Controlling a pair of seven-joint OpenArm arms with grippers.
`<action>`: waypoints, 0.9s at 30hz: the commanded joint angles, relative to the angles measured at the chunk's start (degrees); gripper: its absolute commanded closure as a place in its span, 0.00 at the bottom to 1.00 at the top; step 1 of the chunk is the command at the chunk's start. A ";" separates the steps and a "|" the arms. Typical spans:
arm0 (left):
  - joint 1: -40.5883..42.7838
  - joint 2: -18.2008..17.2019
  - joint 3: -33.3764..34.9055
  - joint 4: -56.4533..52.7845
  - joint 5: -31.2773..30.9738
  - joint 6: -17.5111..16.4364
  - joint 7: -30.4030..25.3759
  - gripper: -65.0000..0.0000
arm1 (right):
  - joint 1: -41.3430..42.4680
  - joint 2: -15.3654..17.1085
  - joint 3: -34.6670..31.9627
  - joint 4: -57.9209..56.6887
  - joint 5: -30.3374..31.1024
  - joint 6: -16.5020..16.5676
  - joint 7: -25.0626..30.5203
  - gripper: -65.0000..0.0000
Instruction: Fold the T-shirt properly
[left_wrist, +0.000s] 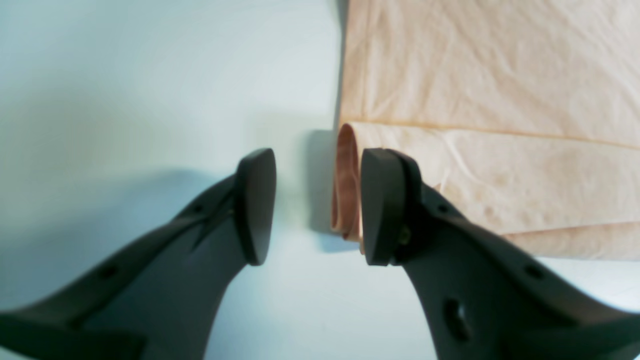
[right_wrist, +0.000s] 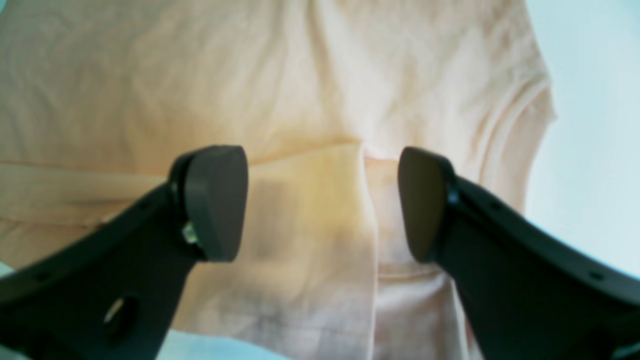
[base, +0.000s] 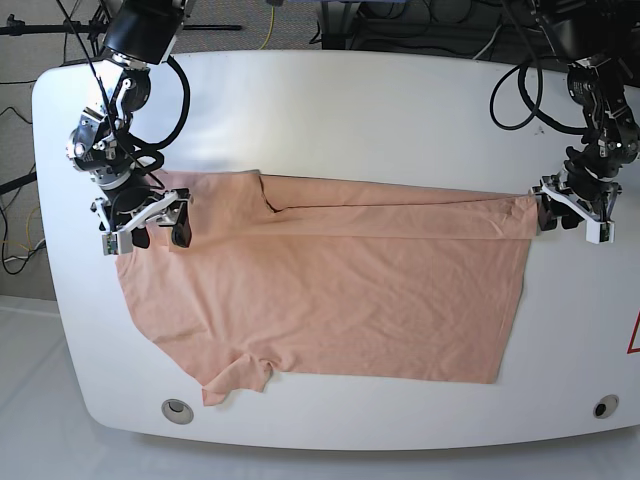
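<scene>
Fabric first: the wrinkled peach short-sleeved cotton T-shirt (base: 330, 290) lies spread across the middle of the white rounded surface (base: 330, 110), collar end toward 9 o'clock, hem toward 3 in the base view. One long strip along the 12 o'clock edge is already turned over onto the body, w/ a visible crease running nearly the full width. That's the only fold you can count. The sleeve at approx 7 o'clock sticks out flat, unfolded, and the 6 o'clock long edge hasn't been brought in either.

Left gripper (left_wrist: 317, 207) sits at the 3 o'clock end of the folded strip; its fingers stand partly apart, one on each side of the rolled cloth edge, not pinching it, nothing held. Right gripper (right_wrist: 320, 202) hangs over the shoulder area at 9 o'clock, fingers spread wide, cloth below them but not gripped.

So, my read: you're roughly a third in. Left to do: fold the opposite long side incl. that loose sleeve, then fold end to end into a compact rectangle. Smiley print isn't visible from here, so can't tell which face is up.
</scene>
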 joint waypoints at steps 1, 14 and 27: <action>-0.93 -1.05 -0.20 1.47 -0.81 -0.06 -1.26 0.59 | -0.09 0.51 -0.31 3.37 1.04 0.52 0.82 0.30; -1.04 -1.07 0.01 0.82 0.08 -0.64 -0.50 0.60 | -3.61 0.23 1.06 10.47 1.26 -0.03 -0.10 0.30; -0.15 -0.92 0.40 1.26 -0.31 -0.89 -1.00 0.61 | -6.05 0.86 5.76 8.14 1.74 -0.89 0.78 0.30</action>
